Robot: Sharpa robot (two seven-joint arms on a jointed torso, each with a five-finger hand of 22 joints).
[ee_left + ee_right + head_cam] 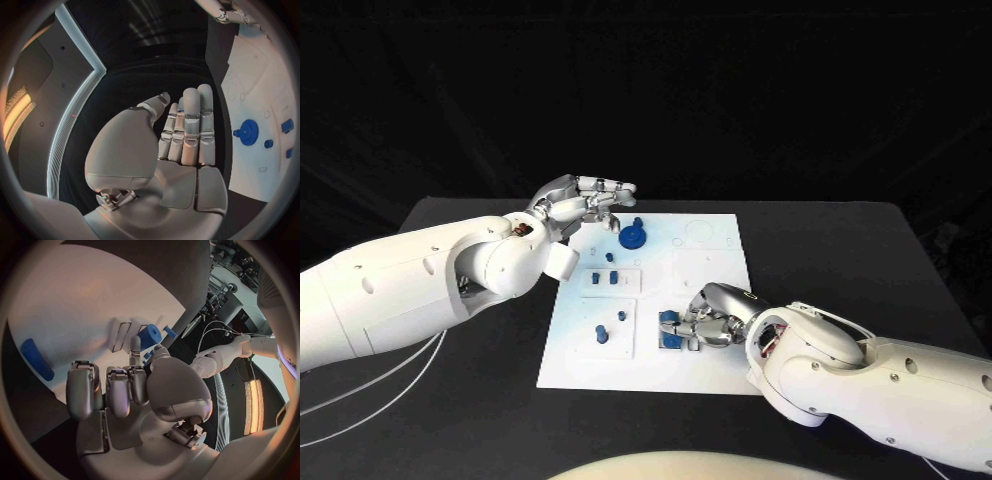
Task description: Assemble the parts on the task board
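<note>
Task board point(718, 262): white plate mid-table, several small blue parts standing in its panels.
Blue gear point(633, 237): seated flat near far edge; looks done.
Left hand point(589, 203): above far-left corner of board, fingers straight and apart, holding nothing.
Right hand point(710, 319): above near-right panel, fingers curled around a blue cylinder point(149, 336).
Progress: partly assembled; cylinder apparently not yet seated, empty outlines remaining.

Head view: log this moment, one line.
left hand: open, above board's far edge | right hand: on blue part | task board: gear seated
</note>
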